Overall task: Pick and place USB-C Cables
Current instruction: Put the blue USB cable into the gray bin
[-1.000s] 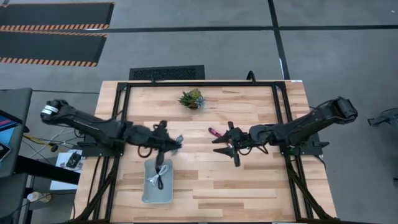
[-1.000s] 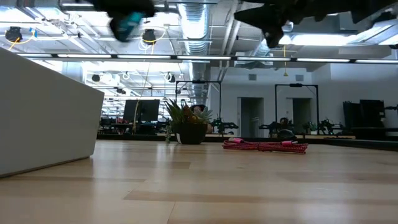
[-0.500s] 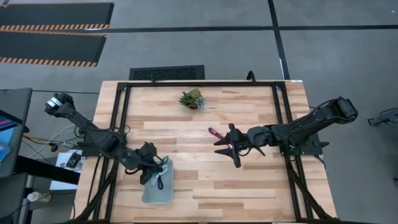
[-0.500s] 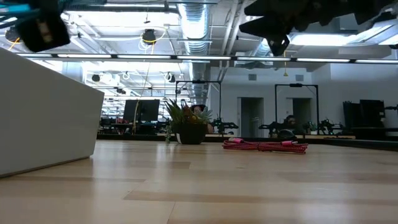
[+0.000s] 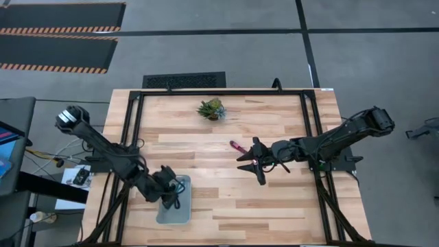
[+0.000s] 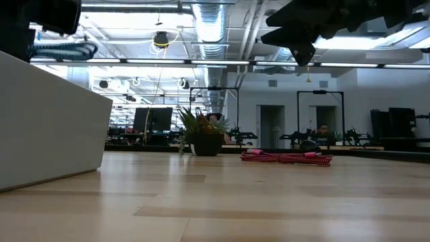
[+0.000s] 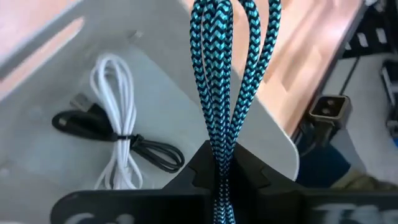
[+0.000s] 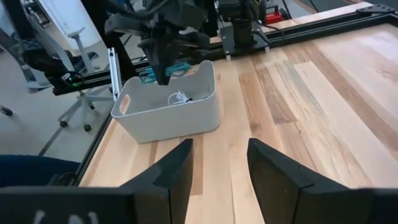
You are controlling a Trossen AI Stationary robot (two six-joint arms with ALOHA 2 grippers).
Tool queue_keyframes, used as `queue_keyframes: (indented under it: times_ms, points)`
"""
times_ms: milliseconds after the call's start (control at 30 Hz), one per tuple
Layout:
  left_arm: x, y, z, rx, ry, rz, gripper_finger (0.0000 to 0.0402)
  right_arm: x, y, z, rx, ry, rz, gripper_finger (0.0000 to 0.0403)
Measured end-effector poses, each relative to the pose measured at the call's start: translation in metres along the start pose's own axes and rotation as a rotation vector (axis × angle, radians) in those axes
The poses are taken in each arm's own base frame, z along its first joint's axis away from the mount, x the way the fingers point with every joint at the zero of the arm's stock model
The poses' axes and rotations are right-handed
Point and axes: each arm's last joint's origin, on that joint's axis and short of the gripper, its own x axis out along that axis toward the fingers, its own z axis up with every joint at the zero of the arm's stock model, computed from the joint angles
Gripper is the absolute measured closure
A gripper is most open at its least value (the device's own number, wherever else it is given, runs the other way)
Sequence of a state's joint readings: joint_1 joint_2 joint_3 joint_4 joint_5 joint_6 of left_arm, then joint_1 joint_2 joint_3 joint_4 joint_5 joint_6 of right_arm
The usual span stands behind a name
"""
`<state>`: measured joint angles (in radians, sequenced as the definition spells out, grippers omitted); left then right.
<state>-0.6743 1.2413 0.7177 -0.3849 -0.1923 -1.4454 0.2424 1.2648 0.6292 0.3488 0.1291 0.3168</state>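
My left gripper [image 5: 169,195] hovers over the grey bin [image 5: 182,211] near the table's near-left side, shut on the teal cable [image 7: 231,74]. Inside the bin the white cable [image 7: 114,118] lies on the floor, tied with a dark band. The magenta-pink cable [image 5: 236,146] rests flat on the wood at mid table, also seen as the pink cable [image 6: 285,158] in the low view. My right gripper [image 5: 256,162] is open and raised just near and right of the pink cable, touching nothing. My left gripper pinches the teal cable's bundled strands [image 7: 222,163] between its two fingers. The looped end [image 7: 236,25] reaches out past the fingertips. The fingers point downward over the bin [image 8: 168,102], and the cable is lifted clear of the bin floor.
A small potted plant [image 5: 211,108] stands toward the far edge at centre. Black frame rails [image 5: 310,130] run along the table's left, right and far sides. Open wood lies between the bin and my right gripper [image 8: 217,168].
My left gripper, still holding the teal cable, has travelled from mid table toward the near-left and now stands over the bin. The right arm has dipped slightly, and the pink cable has stayed in place.
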Motion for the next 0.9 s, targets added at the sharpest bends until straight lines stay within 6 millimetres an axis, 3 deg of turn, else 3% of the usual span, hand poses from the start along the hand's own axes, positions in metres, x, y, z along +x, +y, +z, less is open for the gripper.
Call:
queue_keyframes:
  times_ms: [433, 633, 900]
  points:
    - [0.034, 0.009, -0.007, -0.215, -0.022, 0.141, 0.0395, 0.0, -0.001, -0.002, -0.003, 0.016, -0.005, 0.023]
    - [0.051, 0.009, -0.009, -0.236, 0.009, 0.16, 0.0374, 0.0, -0.001, -0.003, -0.006, 0.03, -0.01, 0.023]
    - [0.049, 0.009, -0.003, -0.225, -0.011, 0.141, 0.032, 0.0, -0.001, -0.003, -0.007, 0.034, -0.007, 0.0228]
